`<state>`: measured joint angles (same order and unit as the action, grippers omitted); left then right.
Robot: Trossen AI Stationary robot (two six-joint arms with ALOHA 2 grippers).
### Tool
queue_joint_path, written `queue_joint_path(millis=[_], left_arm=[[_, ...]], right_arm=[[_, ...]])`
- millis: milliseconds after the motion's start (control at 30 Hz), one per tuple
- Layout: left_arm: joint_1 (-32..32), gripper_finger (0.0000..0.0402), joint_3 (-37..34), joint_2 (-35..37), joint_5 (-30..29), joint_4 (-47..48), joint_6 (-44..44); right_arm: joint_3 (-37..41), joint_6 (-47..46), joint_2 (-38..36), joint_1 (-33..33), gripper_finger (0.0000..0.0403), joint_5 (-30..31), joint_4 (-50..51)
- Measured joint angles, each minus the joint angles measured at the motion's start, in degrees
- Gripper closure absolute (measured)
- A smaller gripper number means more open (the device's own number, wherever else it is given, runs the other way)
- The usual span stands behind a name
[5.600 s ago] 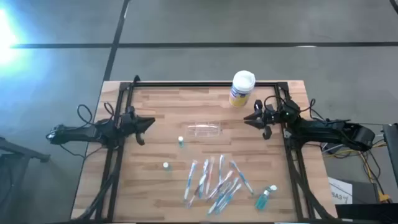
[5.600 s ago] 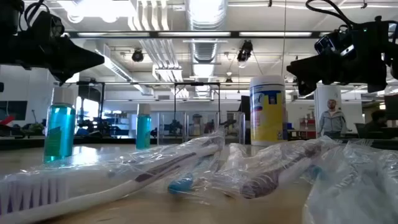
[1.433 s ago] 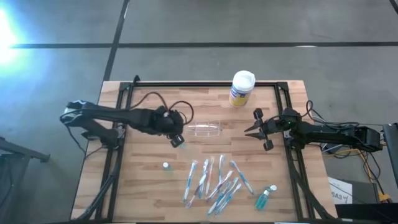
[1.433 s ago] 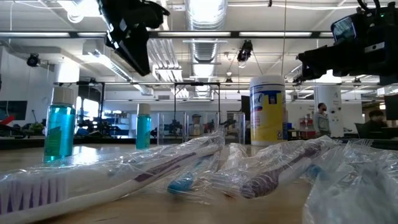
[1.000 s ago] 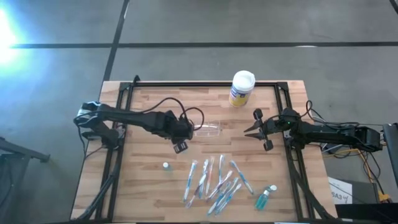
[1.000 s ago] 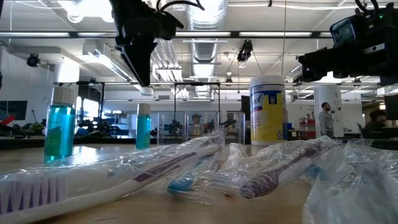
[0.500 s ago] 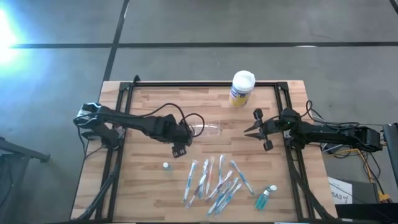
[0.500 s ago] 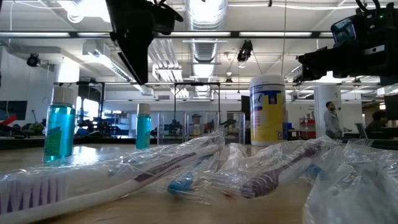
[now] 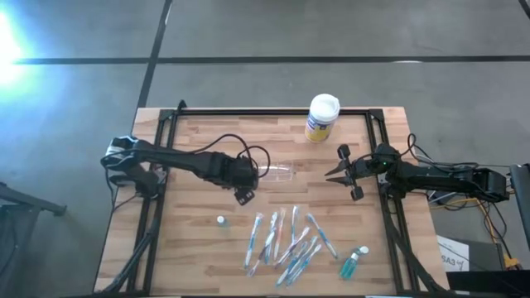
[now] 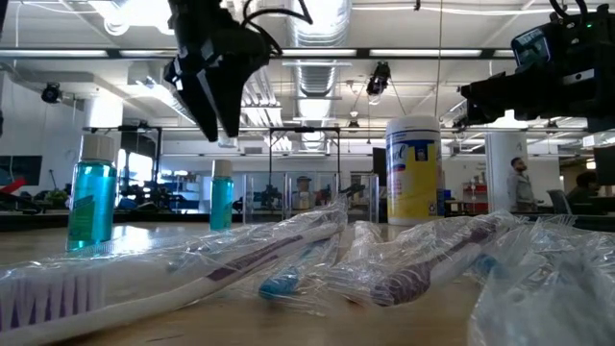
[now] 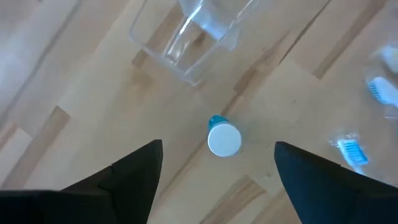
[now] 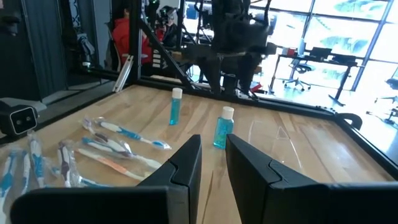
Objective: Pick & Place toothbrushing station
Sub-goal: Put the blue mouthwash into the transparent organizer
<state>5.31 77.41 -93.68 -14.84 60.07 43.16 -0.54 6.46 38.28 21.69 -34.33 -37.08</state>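
Here the left gripper [image 9: 242,189] hangs wide open above a small blue bottle [image 11: 222,137], just left of the toothbrushing station [image 9: 274,173], which stands upright mid-worktop [image 9: 199,248], seemingly untouched. The right gripper [image 9: 346,172] waits over the right side, fingers [image 12: 180,163] narrow with nothing between them. Wrapped toothbrushes [image 9: 286,240] lie nearer; a white-lidded canister [image 9: 322,117] stands at the far edge.

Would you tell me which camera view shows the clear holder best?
The left wrist view: the clear holder stands close and large on the wood, though cut off by the frame. The high view shows it whole but small; the right wrist view gives a faint outline; in the low view I cannot make it out.
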Motion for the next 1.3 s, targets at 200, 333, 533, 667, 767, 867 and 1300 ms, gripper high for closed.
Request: queue_joint_path(millis=[200, 333, 533, 667, 767, 867, 1300], left_arm=[[-0.6, 0.0092, 0.0, -3.8, 3.5, 0.0, 0.2], [-0.8, 0.0092, 0.4, -4.7, 3.5, 0.0, 0.2], [-1.3, 0.0092, 0.1, -4.9, 3.5, 0.0, 0.2], [-1.6, 0.0092, 0.1, -5.0, 3.4, 0.0, 0.2], [-1.7, 0.0092, 0.1, -5.3, 3.5, -0.1, 0.2], [-1.7, 0.0092, 0.1, -6.1, 4.0, -0.2, -0.2], [-2.6, 0.0144, 0.0, -6.9, 5.5, -1.6, -2.5]], right_arm=[[0.0, 0.0, 0.0, 0.0, 0.0335, 0.0, 0.1], [0.0, 0.0, 0.0, 0.0, 0.0335, 0.0, 0.1], [0.0, 0.2, 0.0, 0.0, 0.0335, 0.0, 0.1], [0.0, 0.2, 0.0, 0.0, 0.0335, 0.0, 0.1], [0.0, 0.2, 0.0, 0.0, 0.0335, 0.0, 0.1], [0.0, 0.2, 0.0, 0.0, 0.0335, 0.0, 0.1], [0.0, 0.2, 0.0, 0.0, 0.0335, 3.0, 0.2]])
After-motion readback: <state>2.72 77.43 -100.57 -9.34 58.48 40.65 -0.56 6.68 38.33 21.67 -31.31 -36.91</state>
